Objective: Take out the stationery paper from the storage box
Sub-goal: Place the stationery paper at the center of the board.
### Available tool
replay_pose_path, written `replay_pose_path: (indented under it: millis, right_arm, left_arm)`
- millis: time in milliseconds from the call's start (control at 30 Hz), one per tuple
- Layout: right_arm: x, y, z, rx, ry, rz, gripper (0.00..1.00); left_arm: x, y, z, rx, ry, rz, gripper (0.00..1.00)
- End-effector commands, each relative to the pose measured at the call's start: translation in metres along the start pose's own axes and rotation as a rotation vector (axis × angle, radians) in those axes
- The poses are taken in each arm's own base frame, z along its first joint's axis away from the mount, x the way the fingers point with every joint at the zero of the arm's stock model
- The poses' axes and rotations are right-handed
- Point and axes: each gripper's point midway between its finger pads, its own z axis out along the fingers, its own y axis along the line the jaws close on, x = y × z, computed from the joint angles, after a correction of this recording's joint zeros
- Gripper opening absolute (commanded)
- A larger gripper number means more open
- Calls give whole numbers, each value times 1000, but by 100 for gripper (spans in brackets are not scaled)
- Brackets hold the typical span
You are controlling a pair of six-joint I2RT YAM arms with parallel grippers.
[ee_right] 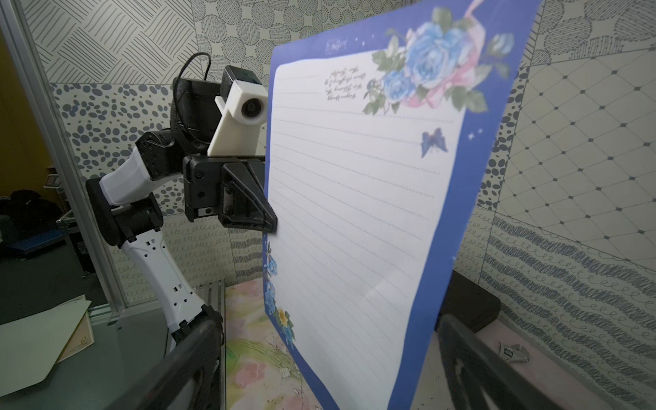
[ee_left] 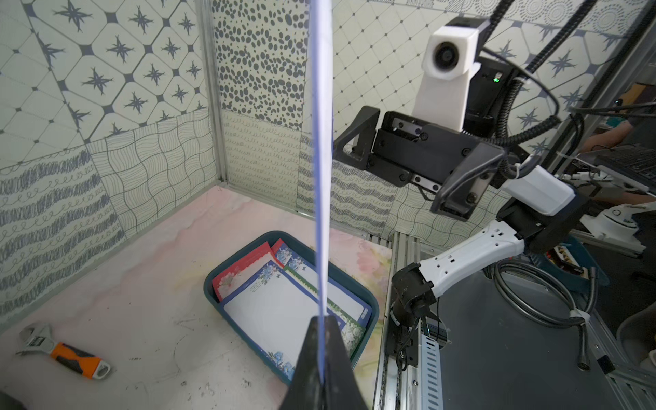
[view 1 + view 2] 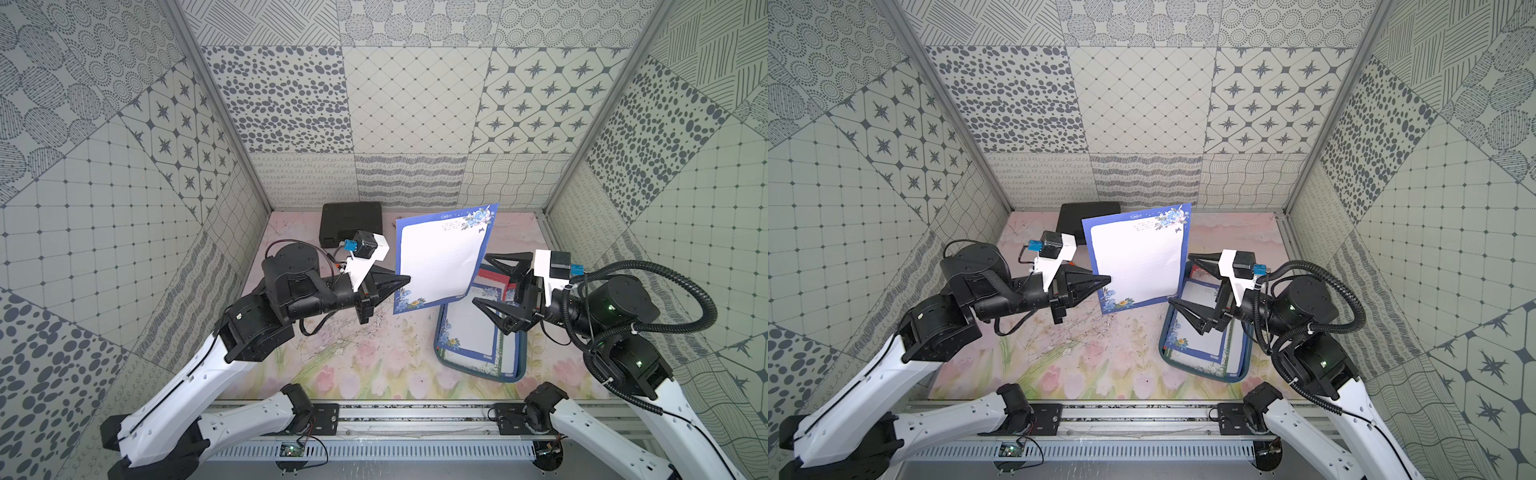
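We log the left gripper (image 3: 405, 281) clamped on the blue sheet (image 3: 440, 257) by its edge, upright in the air beside the box (image 2: 212, 296). The other sheets (image 2: 277, 312) lie inside the box. The right gripper (image 3: 480, 279) is wide open and empty. We judge the paper light, floppy and slippery: pinch a border.

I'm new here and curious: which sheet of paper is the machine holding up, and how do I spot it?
On the flower-print tabletop, find the dark teal storage box of letter sheets on the right. Beside it, the left gripper pinches one blue-bordered sheet by its edge. Unlike the sheets lying flat in the box, it stands upright in the air.
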Motion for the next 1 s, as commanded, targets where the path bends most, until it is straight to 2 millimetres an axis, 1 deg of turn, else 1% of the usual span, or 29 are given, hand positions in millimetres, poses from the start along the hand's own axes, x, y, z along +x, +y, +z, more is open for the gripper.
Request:
replay_pose_path:
  millis: [0, 100, 167, 267, 367, 433, 567, 633, 767, 967]
  right_arm:
    - [-17, -10, 0, 59, -78, -51, 98]
    - [-14, -12, -1, 74, -86, -64, 98]
    - [-8, -13, 0, 76, -81, -65, 98]
    - [-3, -14, 1, 71, -77, -42, 98]
    - [1, -10, 1, 47, -72, -15, 98]
    - [1, -8, 0, 40, -75, -3, 98]
    - [4, -7, -8, 61, -86, 13, 98]
    - [6, -9, -11, 84, -85, 16, 98]
    - [7, -11, -15, 109, -62, 25, 97]
    - [5, -10, -21, 125, -71, 39, 96]
  left_arm:
    - [40, 33, -3, -150, 200, -121, 0]
    - [60, 57, -4, -236, 285, -239, 0]
    - [80, 73, -4, -295, 366, -318, 0]
    - [107, 88, 0, -341, 467, -373, 0]
    - [126, 99, 6, -368, 521, -406, 0]
    - [138, 109, 7, -396, 553, -434, 0]
    - [166, 137, -1, -494, 634, -564, 0]
    - [178, 147, -3, -515, 671, -628, 0]
    - [196, 159, -2, -534, 736, -691, 0]
    - [218, 170, -4, -565, 802, -759, 0]
